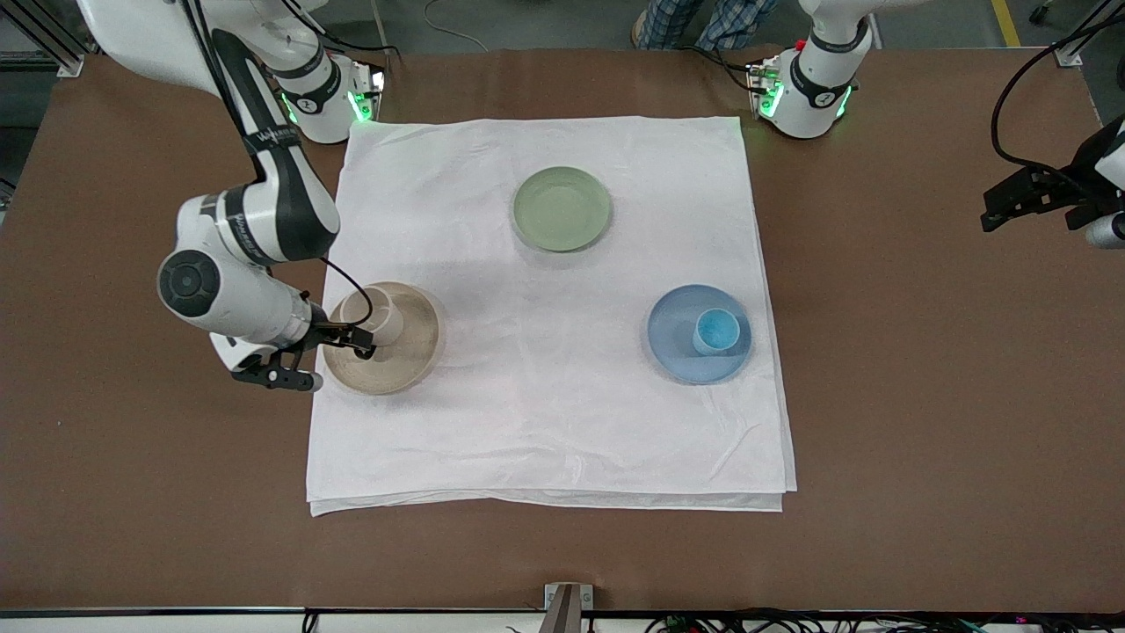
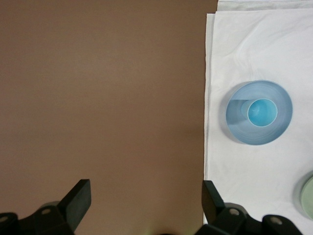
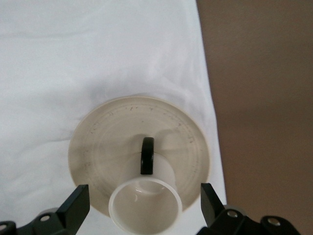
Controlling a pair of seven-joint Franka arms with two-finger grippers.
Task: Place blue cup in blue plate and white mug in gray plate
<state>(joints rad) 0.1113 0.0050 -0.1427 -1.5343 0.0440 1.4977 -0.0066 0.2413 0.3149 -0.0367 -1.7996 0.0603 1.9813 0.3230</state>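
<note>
The right claw (image 1: 347,338) sits at the left of the front view, over the edge of the gray plate (image 1: 413,365), its fingers (image 3: 73,205) spread wide and released, up above the white mug (image 3: 145,203) without touching it. The mug stands upright on the gray plate, handle (image 3: 147,155) toward the plate's middle. The plate lies on the white cloth (image 1: 545,413) at the right arm's end, near the cloth's edge.

The left claw (image 1: 1046,198) hangs at the right edge of the front view, over bare brown surface (image 1: 923,396), well apart from the cloth; its fingers (image 2: 78,200) are parted and hold nothing. This arm waits.

Right of centre in the front view, the blue cup (image 1: 716,331) stands upright in the blue plate (image 1: 672,338). A green plate (image 1: 562,209) lies in the upper middle, farther from the camera than both other plates.
</note>
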